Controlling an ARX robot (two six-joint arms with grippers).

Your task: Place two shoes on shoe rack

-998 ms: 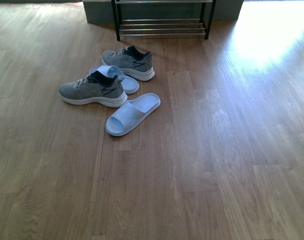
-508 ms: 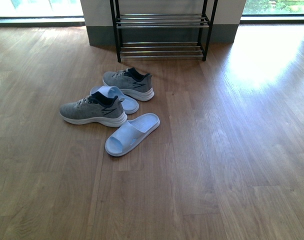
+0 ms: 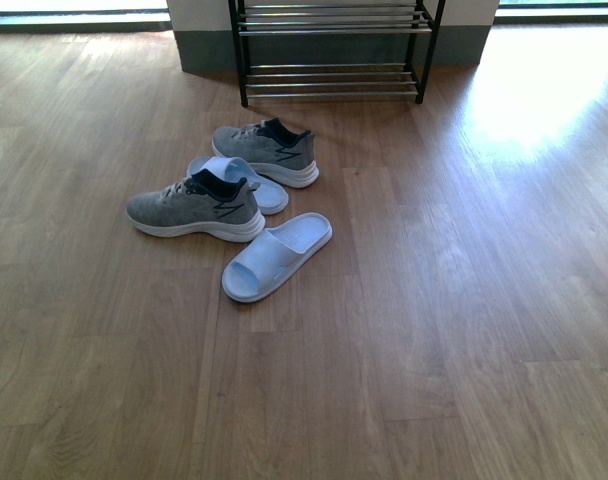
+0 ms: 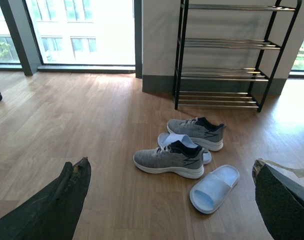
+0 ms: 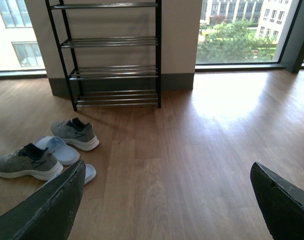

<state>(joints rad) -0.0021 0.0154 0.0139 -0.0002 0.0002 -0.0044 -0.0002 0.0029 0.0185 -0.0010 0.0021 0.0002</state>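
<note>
Two grey knit sneakers with white soles lie on the wooden floor. The nearer shoe lies toe to the left. The farther shoe sits closer to the shoe rack, a black-framed rack with chrome rods against the wall. Neither arm shows in the front view. My left gripper is open, high above the floor short of the shoes. My right gripper is open over bare floor to the right of them.
Two pale blue slides lie among the sneakers: one in front, one between them. Large windows flank the wall behind the rack. A sunlit patch brightens the floor at right.
The front view has shifted: the rack and shoes first slid lower in the picture, then back up and slightly right. The shoes themselves lie as before.
</note>
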